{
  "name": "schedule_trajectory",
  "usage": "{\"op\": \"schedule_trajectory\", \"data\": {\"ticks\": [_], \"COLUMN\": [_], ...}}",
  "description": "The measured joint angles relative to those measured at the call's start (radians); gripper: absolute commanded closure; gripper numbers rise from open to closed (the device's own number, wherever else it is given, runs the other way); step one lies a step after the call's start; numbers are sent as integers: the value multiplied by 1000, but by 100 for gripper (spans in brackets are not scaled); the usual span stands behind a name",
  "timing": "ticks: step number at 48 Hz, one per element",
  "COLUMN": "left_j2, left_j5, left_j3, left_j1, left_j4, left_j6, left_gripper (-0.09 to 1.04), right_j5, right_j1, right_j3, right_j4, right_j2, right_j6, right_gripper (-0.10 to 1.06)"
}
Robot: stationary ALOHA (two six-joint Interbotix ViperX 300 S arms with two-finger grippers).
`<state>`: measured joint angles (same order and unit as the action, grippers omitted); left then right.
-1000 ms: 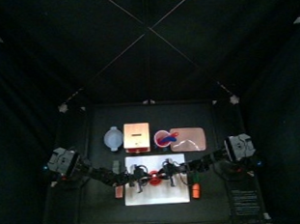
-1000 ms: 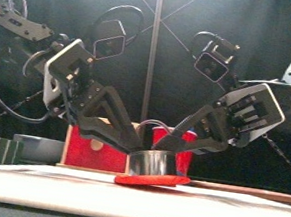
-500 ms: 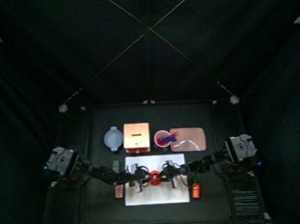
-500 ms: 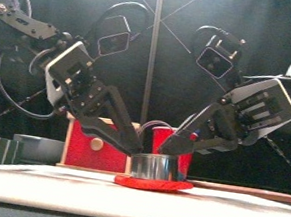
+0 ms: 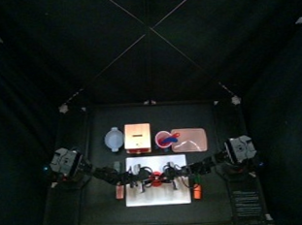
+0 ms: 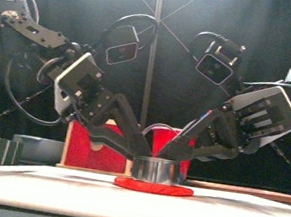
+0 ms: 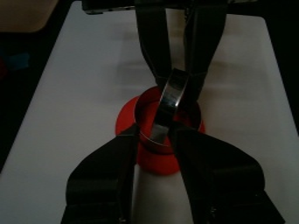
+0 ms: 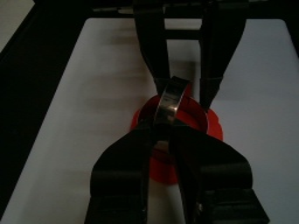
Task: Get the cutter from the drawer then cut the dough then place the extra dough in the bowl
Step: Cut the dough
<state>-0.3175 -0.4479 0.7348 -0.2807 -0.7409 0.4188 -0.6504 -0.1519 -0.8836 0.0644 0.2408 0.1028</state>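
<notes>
A flat red dough disc (image 6: 153, 186) lies on the white cutting board (image 6: 45, 176) at the table's front. The round metal cutter (image 6: 158, 170) stands upright on the dough, pressed into it. My left gripper (image 6: 134, 155) comes in from the left and is open around the cutter's near wall (image 7: 173, 94). From the right, my right gripper (image 6: 182, 162) is shut on the opposite wall (image 8: 173, 98). In the wrist views the dough (image 7: 131, 122) (image 8: 208, 122) shows around the ring. The top view places both grippers (image 5: 141, 175) (image 5: 170, 174) over the board (image 5: 137, 196).
Behind the board stand the blue-grey bowl (image 5: 113, 138), the wooden box (image 5: 138, 137) with its red drawer front (image 6: 92, 146), and the pink tray (image 5: 184, 138). A red cup (image 5: 194, 190) sits between the box and the tray.
Both grippers have come lower with the cutter, which now sits deeper on the dough. The left arm has swung a little to the right.
</notes>
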Motion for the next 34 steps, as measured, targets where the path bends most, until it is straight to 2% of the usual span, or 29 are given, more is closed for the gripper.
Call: {"op": "schedule_trajectory", "data": {"ticks": [20,34], "left_j2": [6,75], "left_j5": [14,-9], "left_j3": [-15,6], "left_j1": [2,-11], "left_j4": [-3,66], "left_j6": [0,3], "left_gripper": [23,23], "right_j5": [0,46], "right_j1": [3,21], "right_j3": [0,-8], "right_j4": [3,55], "right_j2": [-9,-54], "right_j6": [-2,-5], "right_gripper": [38,37]}}
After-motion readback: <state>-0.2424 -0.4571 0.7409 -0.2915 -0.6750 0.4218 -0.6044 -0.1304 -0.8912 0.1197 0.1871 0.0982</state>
